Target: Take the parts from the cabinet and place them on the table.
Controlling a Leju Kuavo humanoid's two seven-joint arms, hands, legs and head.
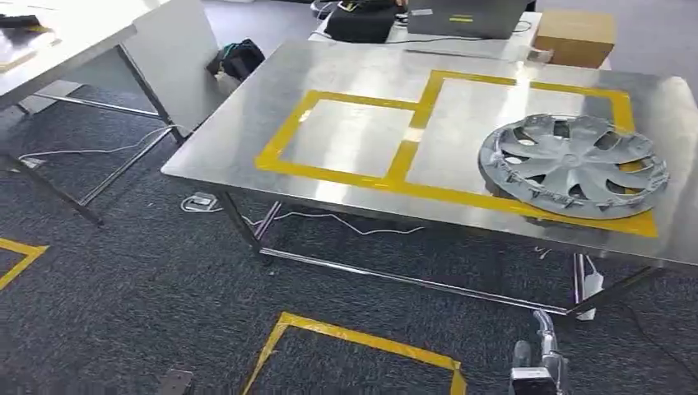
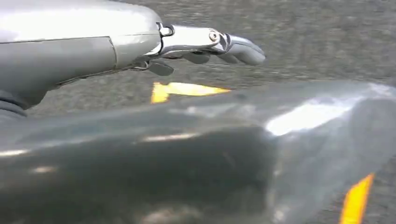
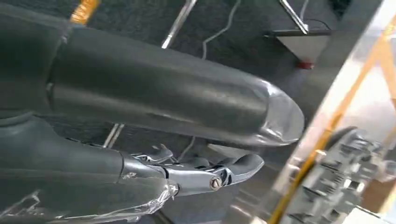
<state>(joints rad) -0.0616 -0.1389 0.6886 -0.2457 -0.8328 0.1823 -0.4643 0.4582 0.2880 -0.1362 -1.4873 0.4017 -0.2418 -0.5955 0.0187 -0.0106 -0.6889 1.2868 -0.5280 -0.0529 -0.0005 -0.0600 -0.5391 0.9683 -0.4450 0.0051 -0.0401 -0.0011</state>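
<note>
Head view shows the steel bench with two squares of yellow tape marked on its top, and a silver wheel cover lying flat toward the right end of the bench, close to the near edge. The cover sits across the right tape line of the right-hand square, so part of its rim lies outside the square. No cabinet can be seen, so any further parts are somewhere else.

The left hand hangs over the carpet with its fingers stretched out and apart, holding nothing. The right hand is likewise loose, fingers extended and empty, low beside the bench's near edge, with the wheel cover close by in the right wrist view.

Risks, as I judge them: the cover lies near the near edge of the bench, so a bump from the right hand or arm as the robot turns could push it further over the tape or off the edge. White cables trail on the carpet under the bench and beside its left leg; a foot could snag them. A cardboard box and a dark bag stand on another table beyond the far edge.

No brand, label or writing can be read anywhere.
</note>
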